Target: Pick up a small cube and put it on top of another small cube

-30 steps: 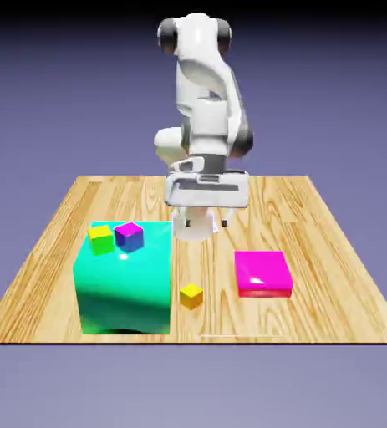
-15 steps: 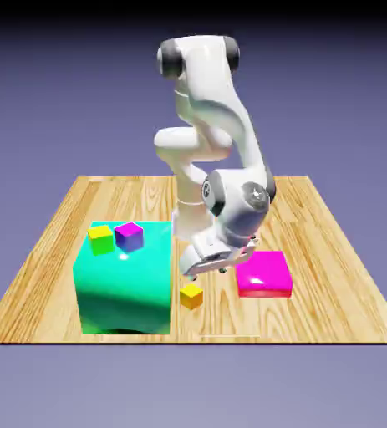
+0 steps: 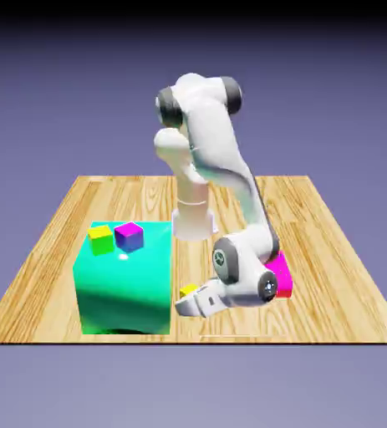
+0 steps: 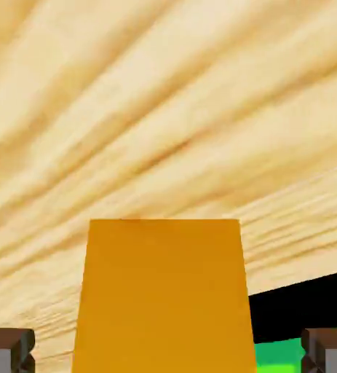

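My fingers (image 4: 322, 350) are apart, on two sides of the yellow cube (image 4: 164, 299); near it stands a big smooth teal block (image 3: 125, 284).

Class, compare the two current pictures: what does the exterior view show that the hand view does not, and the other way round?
Only the exterior view shows the small purple cube, the glossy magenta block, partly hidden by the white robot arm, and the plain blue-violet backdrop.

Only the hand view shows the two small grey finger tips of the gripper, standing apart on either side of the small yellow-orange cube, with gaps beside it.

Both show that cube and the pale wooden tabletop.
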`<state>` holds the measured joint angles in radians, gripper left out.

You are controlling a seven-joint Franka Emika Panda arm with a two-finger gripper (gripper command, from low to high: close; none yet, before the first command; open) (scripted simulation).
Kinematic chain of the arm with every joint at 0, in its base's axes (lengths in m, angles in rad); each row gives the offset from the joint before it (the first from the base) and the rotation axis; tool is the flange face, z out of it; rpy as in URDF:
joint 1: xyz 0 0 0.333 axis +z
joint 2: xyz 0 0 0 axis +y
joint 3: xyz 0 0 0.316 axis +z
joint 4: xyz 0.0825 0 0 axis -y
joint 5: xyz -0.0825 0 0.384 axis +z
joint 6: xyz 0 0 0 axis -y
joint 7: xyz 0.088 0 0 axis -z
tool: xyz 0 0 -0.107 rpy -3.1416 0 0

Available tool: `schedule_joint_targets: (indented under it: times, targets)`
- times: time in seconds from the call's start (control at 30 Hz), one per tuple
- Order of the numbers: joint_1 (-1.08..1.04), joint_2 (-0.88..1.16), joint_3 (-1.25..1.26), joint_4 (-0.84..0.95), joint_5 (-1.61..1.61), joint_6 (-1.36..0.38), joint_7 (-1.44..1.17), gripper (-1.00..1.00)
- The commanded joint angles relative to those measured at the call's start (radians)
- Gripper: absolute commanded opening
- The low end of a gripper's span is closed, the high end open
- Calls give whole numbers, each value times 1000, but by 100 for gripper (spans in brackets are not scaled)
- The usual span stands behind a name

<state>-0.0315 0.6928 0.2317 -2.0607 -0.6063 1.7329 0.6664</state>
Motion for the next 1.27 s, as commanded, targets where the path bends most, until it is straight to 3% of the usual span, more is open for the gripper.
schedule_joint_targets:
  times: [0.0, 0.13, 0.63, 0.97, 1.13, 1.17, 1.23]
  targets:
    - [0, 0, 0, 0, 0, 0, 0, -100]
    - [31, -42, 33, 97, 55, -133, -40, -100]
    - [233, -425, -315, 162, 100, -40, -648, -100]
    - [325, -522, -636, 74, -157, -191, -725, -100]
    - [280, -514, -669, -45, -198, -53, -681, -100]
    - [280, -514, -669, -45, -198, -53, -681, 100]
    - [294, -516, -659, -9, -186, -95, -695, 100]
